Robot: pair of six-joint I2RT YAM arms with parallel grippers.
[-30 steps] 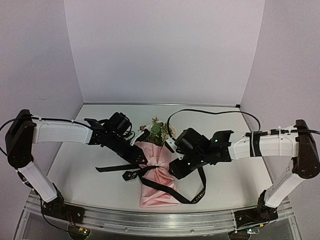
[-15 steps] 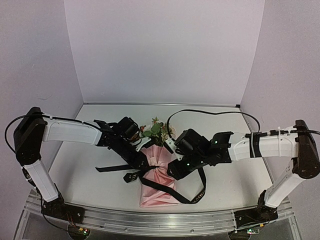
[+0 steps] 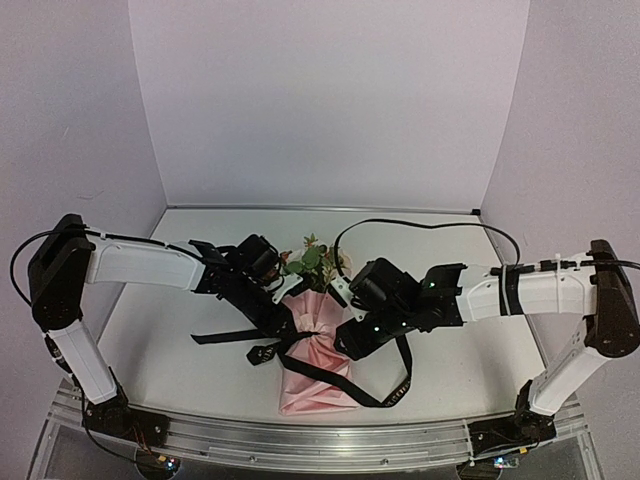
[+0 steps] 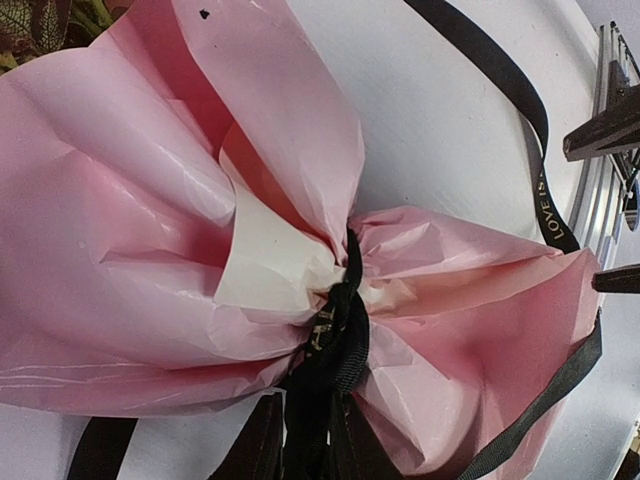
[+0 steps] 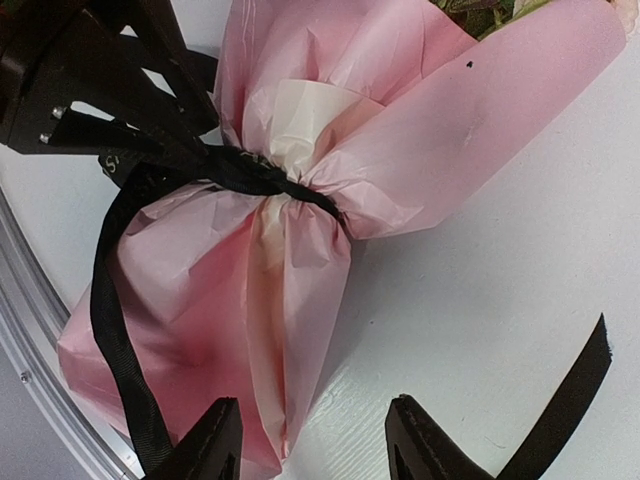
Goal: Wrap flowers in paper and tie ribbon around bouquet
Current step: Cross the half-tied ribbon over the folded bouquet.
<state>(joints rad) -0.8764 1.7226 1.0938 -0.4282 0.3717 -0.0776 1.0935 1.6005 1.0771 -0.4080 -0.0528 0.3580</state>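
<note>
At the left, our left tool [image 4: 305,445] is clenched on the ribbon [image 5: 250,170], right at the knot where the black band cinches the pink paper [image 4: 150,250]. The bouquet [image 3: 315,365] lies mid-table [image 3: 480,350], with its flowers [image 3: 315,258] pointing to the far side and loose ribbon tails trailing to both sides. At the right, our right tool [image 5: 312,405] hovers released just beside the cinched waist, its fingers apart and holding nothing.
</note>
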